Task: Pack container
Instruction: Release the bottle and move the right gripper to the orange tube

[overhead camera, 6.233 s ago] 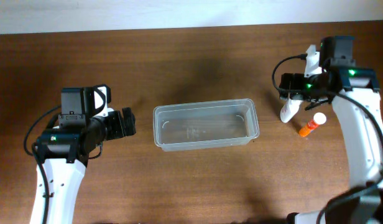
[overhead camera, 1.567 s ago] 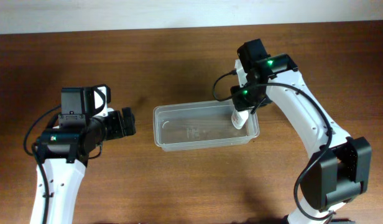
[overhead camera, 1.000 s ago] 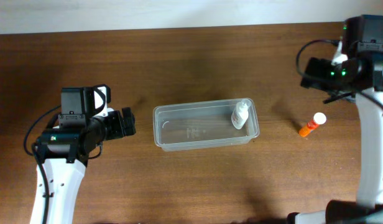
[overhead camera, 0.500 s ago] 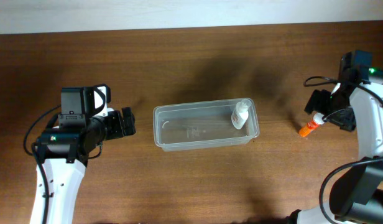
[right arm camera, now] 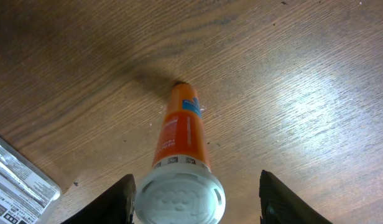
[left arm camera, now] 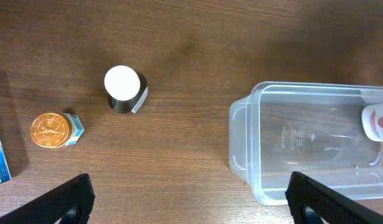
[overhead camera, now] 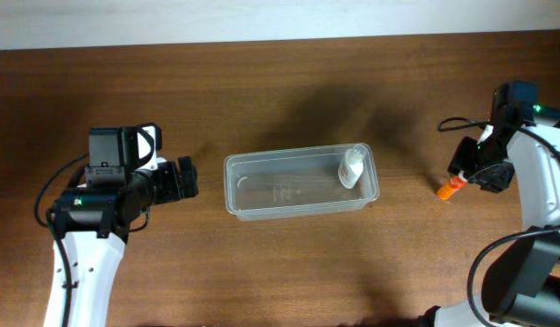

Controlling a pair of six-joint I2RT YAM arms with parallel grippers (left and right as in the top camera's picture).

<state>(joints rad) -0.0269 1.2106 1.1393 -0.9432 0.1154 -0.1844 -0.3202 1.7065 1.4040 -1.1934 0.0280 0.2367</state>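
Right now I am looking at one container [overhead camera: 294,214], and it is sitting in the middle of the table [overhead camera: 289,91], open side up. Its long side is running left to right in the overhead view, between the two arms. In the left wrist view its rim [left arm camera: 240,144] is showing on the right side.

I am counting two small bottles. One white bottle [overhead camera: 353,167] is standing inside the container at its right end, touching the end wall. One orange bottle [right arm camera: 179,140] is standing out on the table, well apart from the container, on the right. Its white cap is pointing toward the right wrist camera.

The right gripper [right arm camera: 198,199] is hanging over that cap with its jaws spread wide, one finger on each side, and it is gripping nothing. The left gripper [left arm camera: 191,205] is also spread wide and gripping nothing, just left of the container.

Near it I am seeing one dark pot with a white lid [left arm camera: 124,89] and one gold round thing [left arm camera: 53,129].
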